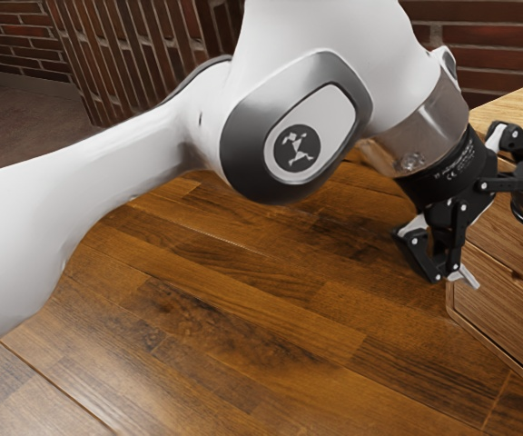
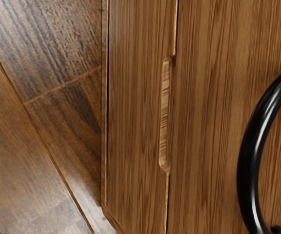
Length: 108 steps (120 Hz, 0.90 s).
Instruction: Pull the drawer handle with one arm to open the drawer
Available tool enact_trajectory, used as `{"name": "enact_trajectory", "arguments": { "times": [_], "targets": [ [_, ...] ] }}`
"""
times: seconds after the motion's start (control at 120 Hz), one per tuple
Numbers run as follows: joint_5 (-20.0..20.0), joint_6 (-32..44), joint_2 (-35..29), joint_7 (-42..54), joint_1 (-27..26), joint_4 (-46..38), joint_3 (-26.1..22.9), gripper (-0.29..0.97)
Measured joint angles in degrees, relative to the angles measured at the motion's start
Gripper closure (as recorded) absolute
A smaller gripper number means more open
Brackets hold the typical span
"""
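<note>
Exterior view shows spread claw [image 1: 500, 241] by black handle [image 1: 521, 217], plank tabletop [image 1: 243, 309] below.

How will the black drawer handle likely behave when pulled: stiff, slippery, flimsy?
The black handle looks like a thick curved bar, so probably rigid. Its glossy sheen suggests it may be slippery. The drawer front looks like solid wood, so likely some resistance.

Your arm [image 1: 107, 191] is glossy white, with rounded links. A grey joint cap [image 1: 330, 118] carries a round black badge [image 1: 298, 146] with a white logo. A silver ring [image 1: 429, 127] meets a black wrist [image 1: 457, 165] with small white print, then a black gripper [image 1: 500, 238] with pale fingertips [image 1: 466, 277].
</note>
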Motion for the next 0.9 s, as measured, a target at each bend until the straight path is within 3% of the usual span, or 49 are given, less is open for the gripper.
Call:
{"name": "enact_trajectory", "arguments": {
  "times": [0.475,0.658,0.9],
  "targets": [
    [0.52,0.74,-2.72,-2.96,-1.74,-3.2,0.85,0.0],
    [0.68,5.46,-5.5,-2.01,-10.31,-8.86,10.87,0.0],
    [0.39,11.14,-4.2,-0.37,-11.52,-9.49,12.1,0.0]
  ]
}}
